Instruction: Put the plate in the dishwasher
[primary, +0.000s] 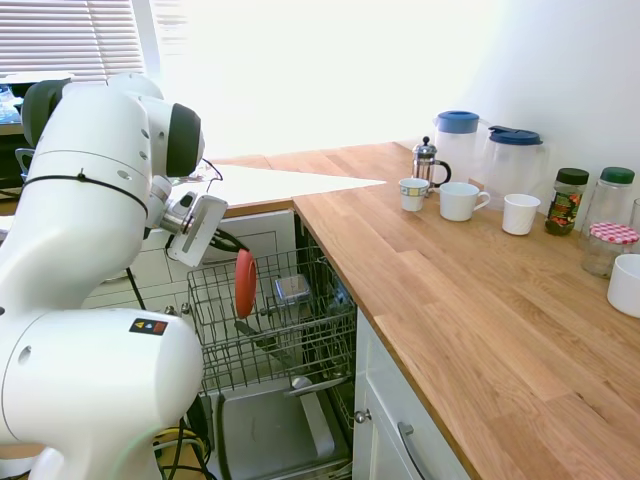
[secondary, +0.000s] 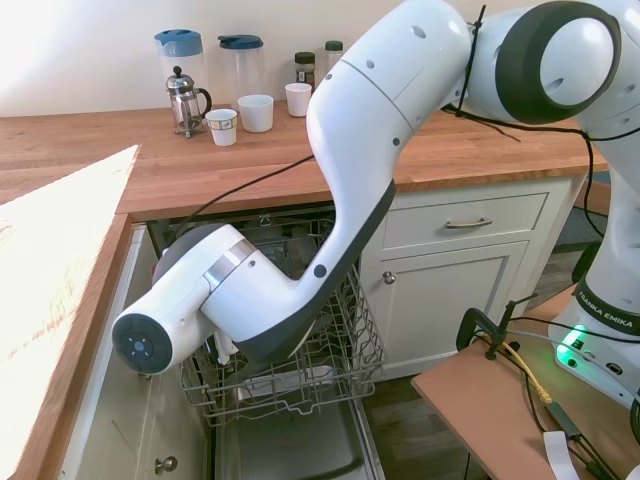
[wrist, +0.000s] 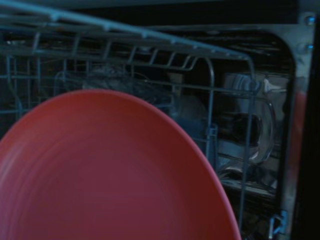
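At centre-left of the frame, the plate is held on edge over the dishwasher rack, the gripper's grip unclear, lowering and release judged next.

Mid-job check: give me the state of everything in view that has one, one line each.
plate: on edge, held over the rack
dishwasher: door down
rack: pulled out
gripper: beside the plate's upper edge, fingers hidden
French press: upright on the counter
two jugs: lids on
white mugs: upright on the counter
jars: lids on
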